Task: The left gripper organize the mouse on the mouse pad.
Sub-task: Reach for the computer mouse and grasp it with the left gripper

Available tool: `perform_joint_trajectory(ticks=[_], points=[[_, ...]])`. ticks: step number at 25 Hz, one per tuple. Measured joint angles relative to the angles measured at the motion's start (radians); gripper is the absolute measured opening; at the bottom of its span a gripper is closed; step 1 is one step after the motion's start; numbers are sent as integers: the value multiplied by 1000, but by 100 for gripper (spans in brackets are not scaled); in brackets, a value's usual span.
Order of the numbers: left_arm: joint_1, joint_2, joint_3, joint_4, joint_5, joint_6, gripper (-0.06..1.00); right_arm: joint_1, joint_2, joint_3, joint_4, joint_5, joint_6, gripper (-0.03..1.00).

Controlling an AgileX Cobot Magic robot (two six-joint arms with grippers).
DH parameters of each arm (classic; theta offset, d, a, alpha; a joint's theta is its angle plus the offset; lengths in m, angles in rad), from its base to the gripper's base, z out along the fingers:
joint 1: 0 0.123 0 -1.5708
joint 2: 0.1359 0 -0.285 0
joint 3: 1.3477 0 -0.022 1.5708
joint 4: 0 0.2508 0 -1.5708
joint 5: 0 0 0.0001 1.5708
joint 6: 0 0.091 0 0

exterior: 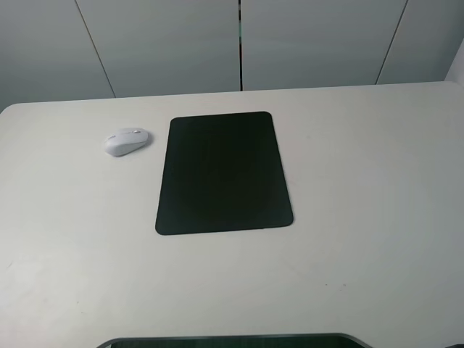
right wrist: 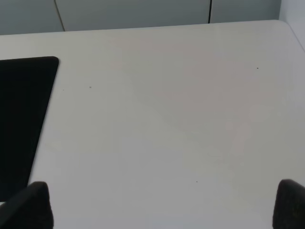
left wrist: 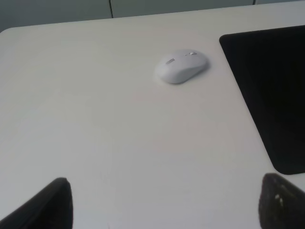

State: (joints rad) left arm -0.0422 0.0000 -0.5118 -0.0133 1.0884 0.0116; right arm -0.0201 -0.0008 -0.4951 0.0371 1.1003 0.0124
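The white mouse (exterior: 127, 141) lies on the table just left of the black mouse pad (exterior: 223, 174), apart from the pad's far left corner. The pad has nothing on it. In the left wrist view the mouse (left wrist: 181, 66) sits well ahead of my left gripper (left wrist: 167, 204), with the pad's edge (left wrist: 271, 90) beside it. The left gripper's dark fingertips (left wrist: 50, 205) stand wide apart, open and empty. My right gripper (right wrist: 162, 206) is open too, over bare table next to the pad (right wrist: 21, 114). Neither gripper shows in the exterior high view.
The pale table (exterior: 362, 217) ends at a rounded far edge in front of grey wall panels (exterior: 167, 43). A dark rim (exterior: 232, 341) lies along the near edge of the high view.
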Motion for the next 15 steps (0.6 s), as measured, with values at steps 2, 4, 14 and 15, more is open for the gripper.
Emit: perform_joint_trajectory(ticks=[2,4,14,15], points=[[0,0,0,0,0,-1,75,0,0,0,0,0,0,70],[0,0,0,-2,0,1,75,0,0,0,0,0,0,70],[0,0,0,-52,0,68,75,0,0,0,0,0,0,70],[0,1,0,-52,0,82,75,0,0,0,0,0,0,70]])
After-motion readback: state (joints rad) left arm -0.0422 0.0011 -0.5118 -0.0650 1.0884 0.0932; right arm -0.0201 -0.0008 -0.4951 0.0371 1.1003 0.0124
